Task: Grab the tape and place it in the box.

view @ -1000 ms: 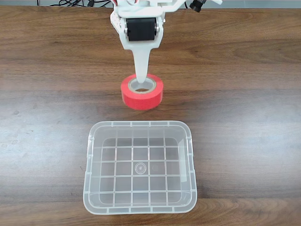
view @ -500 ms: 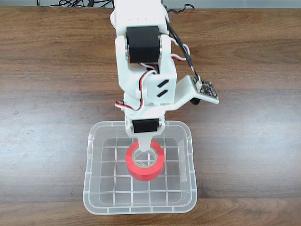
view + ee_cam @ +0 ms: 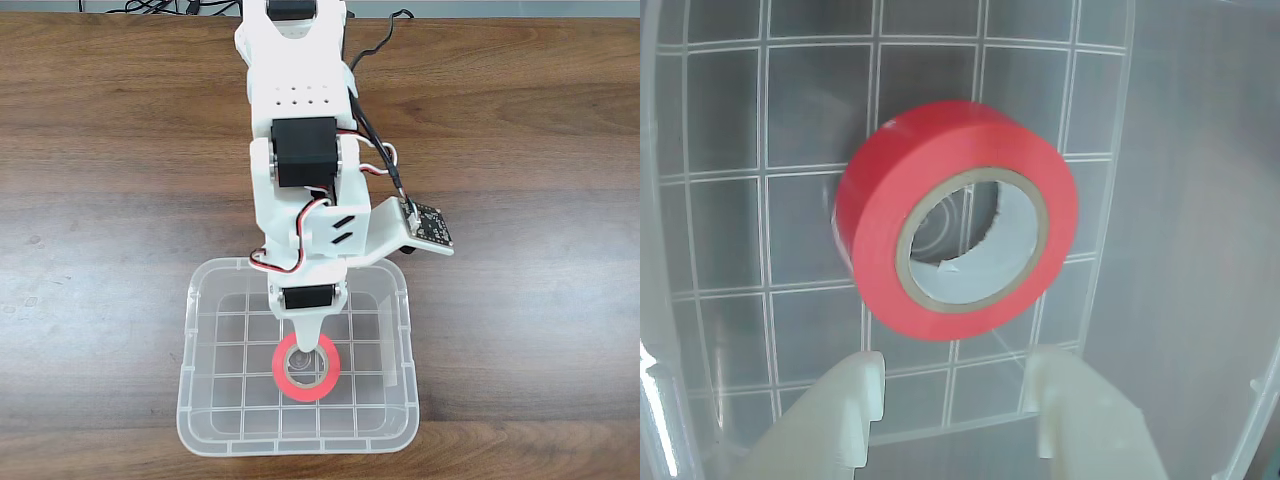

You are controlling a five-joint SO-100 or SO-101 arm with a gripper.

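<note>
So the small roll of bright red-orange tape with a grey-beige cardboard core (image 3: 305, 366) is sitting flat on the grid-ribbed bottom of the clear rectangular plastic tub with rounded corners (image 3: 193, 340), roughly in the middle, a bit toward the near wall in the fixed view. In the wrist view the tape (image 3: 880, 245) lies just past the white 2-finger gripper (image 3: 955, 400), whose fingers are spread apart with nothing between them; the roll isn't touching either one. You can see the tub's ribbed floor (image 3: 730, 190) through the core hole and all around the roll.

From the fixed view the white arm with black servo blocks (image 3: 305, 155) reaches down over the tub's far rim, the gripper (image 3: 306, 345) tip pointing at the roll. The tub rests on a dark brown wood-grain table (image 3: 100, 200).
</note>
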